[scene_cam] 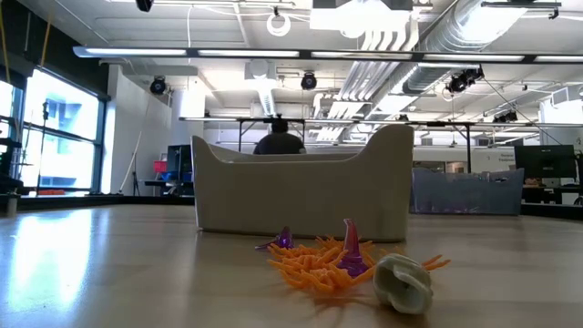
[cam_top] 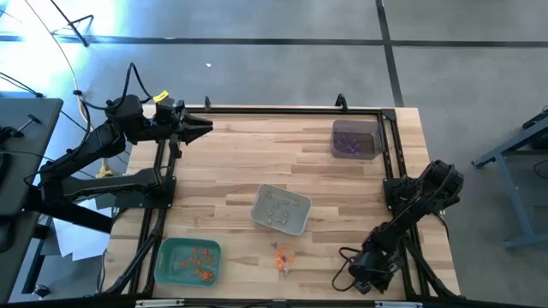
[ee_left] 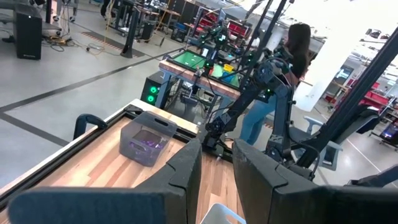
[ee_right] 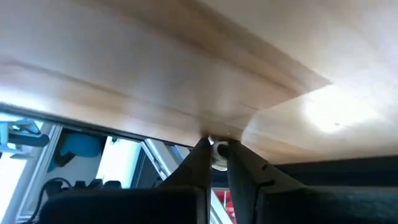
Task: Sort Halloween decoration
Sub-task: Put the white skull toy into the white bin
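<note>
The Halloween decoration (cam_top: 282,257) is a small heap of orange spiky pieces, purple pieces (scene_cam: 351,251) and a pale one (scene_cam: 403,282), lying on the wood near the table's near edge. My right gripper (ee_right: 216,146) is low at the near right (cam_top: 349,272), right of the heap, shut on a tiny whitish trinket. My left gripper (ee_left: 217,168) hangs high over the far left corner (cam_top: 201,128), pointing level across the table, its fingers slightly apart with nothing between them. My right gripper pinches a tiny whitish trinket (ee_right: 219,153) between its two fingertips, only at their free ends. The fingers slant down toward the wood. Whether the trinket rests on the table or is lifted off it, I cannot tell; in the high view the arm hides it.
A green tray (cam_top: 163,261) with orange pieces stands at the near left. A grey tray (cam_top: 257,205) with pale pieces is mid-table, just behind the heap. A dark clear tray (cam_top: 338,128) with purple pieces sits far right. A black frame rail (cam_top: 390,145) edges the table.
</note>
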Motion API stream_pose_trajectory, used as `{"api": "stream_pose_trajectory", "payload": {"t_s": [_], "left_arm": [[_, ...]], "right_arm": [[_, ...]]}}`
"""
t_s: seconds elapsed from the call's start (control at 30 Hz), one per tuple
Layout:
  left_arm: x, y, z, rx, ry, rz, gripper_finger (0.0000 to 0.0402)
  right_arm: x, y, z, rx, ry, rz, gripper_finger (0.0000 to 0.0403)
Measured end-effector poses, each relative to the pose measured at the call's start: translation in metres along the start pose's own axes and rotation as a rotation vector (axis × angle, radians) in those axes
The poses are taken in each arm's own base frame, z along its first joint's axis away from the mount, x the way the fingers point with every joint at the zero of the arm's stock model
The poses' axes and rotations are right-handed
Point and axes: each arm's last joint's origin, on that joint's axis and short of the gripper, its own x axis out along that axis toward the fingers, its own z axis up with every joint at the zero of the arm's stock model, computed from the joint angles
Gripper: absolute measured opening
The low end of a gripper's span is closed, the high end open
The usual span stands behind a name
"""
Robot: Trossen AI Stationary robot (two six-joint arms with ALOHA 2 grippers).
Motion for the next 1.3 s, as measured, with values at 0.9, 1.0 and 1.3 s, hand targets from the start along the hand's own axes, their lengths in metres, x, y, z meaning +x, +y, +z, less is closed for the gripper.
{"api": "stream_pose_trajectory", "payload": {"t_s": [0.9,1.0,1.3], "left_arm": [[0.0,0.0,0.001,0.001,-0.008,-0.002,0.0076],[0.0,0.0,0.001,0.001,-0.008,-0.001,0.0076],[0.0,0.0,0.002,-0.005,-0.02,-0.001,0.0076]], "right_arm": [[-0.076,0.033,-0.019,-0.374,-0.962,0.685,0.0025],[-0.095,0.034,-0.015,-0.381,-1.157,0.706,0.0025],[-0.177,0.027,-0.006,-0.478,-1.494,0.628,0.0025]]}}
